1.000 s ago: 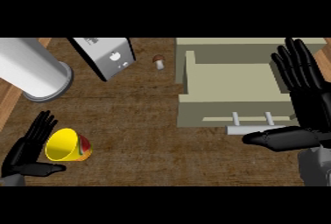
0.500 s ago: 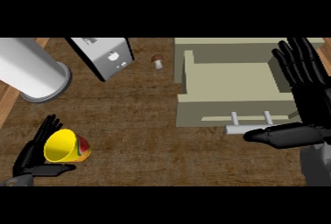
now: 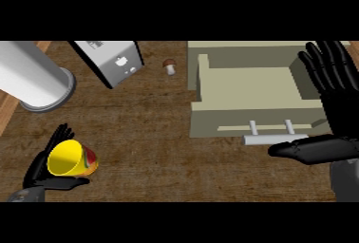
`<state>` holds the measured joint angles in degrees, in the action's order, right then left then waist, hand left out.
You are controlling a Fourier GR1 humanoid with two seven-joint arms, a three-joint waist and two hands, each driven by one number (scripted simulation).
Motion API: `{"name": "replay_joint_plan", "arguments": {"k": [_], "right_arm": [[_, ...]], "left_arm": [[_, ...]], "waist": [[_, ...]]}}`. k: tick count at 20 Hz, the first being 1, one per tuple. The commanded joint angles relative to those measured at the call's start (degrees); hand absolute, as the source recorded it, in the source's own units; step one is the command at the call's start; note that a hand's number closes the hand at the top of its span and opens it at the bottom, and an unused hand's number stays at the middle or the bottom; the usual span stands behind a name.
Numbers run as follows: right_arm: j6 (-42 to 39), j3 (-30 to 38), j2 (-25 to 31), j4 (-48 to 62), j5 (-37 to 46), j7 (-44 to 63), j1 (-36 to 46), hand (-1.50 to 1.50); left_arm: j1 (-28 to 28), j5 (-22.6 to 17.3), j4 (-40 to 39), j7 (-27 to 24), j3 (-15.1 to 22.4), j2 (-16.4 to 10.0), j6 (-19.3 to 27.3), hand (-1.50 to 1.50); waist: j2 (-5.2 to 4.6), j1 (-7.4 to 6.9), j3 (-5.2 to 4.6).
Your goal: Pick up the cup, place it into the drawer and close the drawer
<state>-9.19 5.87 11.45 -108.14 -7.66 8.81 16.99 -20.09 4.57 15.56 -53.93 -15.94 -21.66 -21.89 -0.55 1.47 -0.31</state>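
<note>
Drawer (image 3: 252,90) sits open at the right of the brown counter (image 3: 161,123), the right hand (image 3: 342,118) is flat and open just beside its handle (image 3: 270,138), and the left hand (image 3: 38,171) at the near left is still open around the tilted yellow cup (image 3: 67,159).

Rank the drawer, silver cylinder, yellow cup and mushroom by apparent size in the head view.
1. drawer
2. silver cylinder, though its height brings it nearer the camera
3. yellow cup
4. mushroom
</note>
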Motion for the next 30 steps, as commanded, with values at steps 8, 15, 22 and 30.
{"name": "replay_joint_plan", "arguments": {"k": [8,15,22,30], "right_arm": [[0.1,-0.2,0.1,0.1,0.1,1.3,1.1,-1.50],[0.4,-1.5,-0.3,0.8,2.5,-0.1,0.4,-1.50],[-2.6,4.0,3.2,5.1,-2.0,-1.3,1.8,-1.50],[-1.2,3.4,2.0,3.7,-0.8,-1.6,1.0,-1.50]], "left_arm": [[-0.5,1.1,-2.6,-8.7,1.8,0.8,-10.5,-1.50],[-2.9,0.0,2.3,-11.9,1.9,3.5,-7.7,1.50],[-5.7,-2.4,3.1,-13.5,-3.2,6.5,12.0,1.50],[-11.3,-7.9,5.4,-13.5,-7.7,13.8,12.6,1.50]], "waist": [[-0.06,0.00,-0.07],[0.02,-0.38,-0.06],[-0.14,-0.17,0.08],[0.08,-0.34,0.15]]}}
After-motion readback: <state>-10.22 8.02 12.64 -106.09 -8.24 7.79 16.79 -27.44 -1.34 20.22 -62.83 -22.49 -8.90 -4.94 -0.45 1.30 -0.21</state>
